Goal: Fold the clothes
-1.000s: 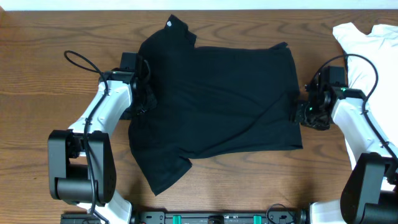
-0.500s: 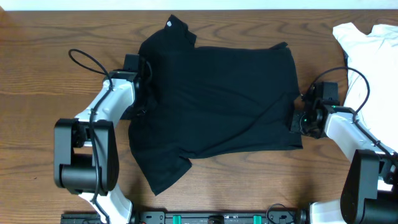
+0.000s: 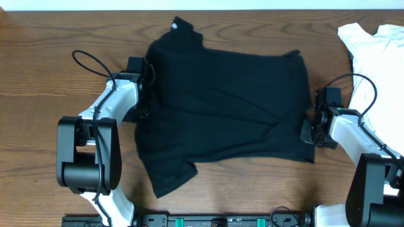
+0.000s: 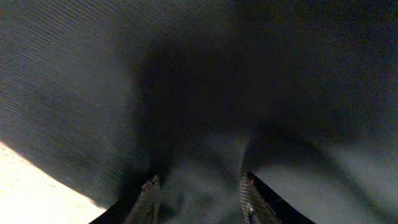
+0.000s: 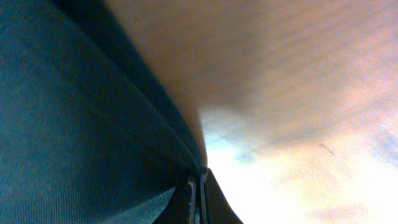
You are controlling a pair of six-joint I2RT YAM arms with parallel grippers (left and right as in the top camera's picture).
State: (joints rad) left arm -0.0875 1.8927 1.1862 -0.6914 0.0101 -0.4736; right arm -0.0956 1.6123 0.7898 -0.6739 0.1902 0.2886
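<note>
**Black tee folding: two grips, and I only trust one of them**

Starting on the left: the left pincer (image 4: pixel 199 198) is at the left edge of the black shirt (image 3: pixel 227 107), fingers partly apart with cloth bunched up between them. From the wrist cam I honestly cannot tell if it's really pinching that bunch or just sitting around it. If it's loose, any lift or pull on that side will probably let the thin fabric slide out and the fold ends up lopsided.

The shirt itself lies spread out mid-counter (image 3: pixel 50 31), collar toward the left edge. One sleeve (image 3: pixel 170 176) sticks out at the near-left corner. It looks wrinkly in the middle, so creases could get folded in if nobody flattens it first.

On the right, the right pincer (image 5: pixel 198 183) is fully closed, and the shirt's edge runs straight into the fingertips, so it looks clamped on the hem. It's only a tiny bite at the very edge though, and a hard tug could pop it free.

Far right, the white shirt (image 3: pixel 372 41) sits near the right arm, and a wide swing might drag it along.

No bins or baskets in view, so nothing to report there.
</note>
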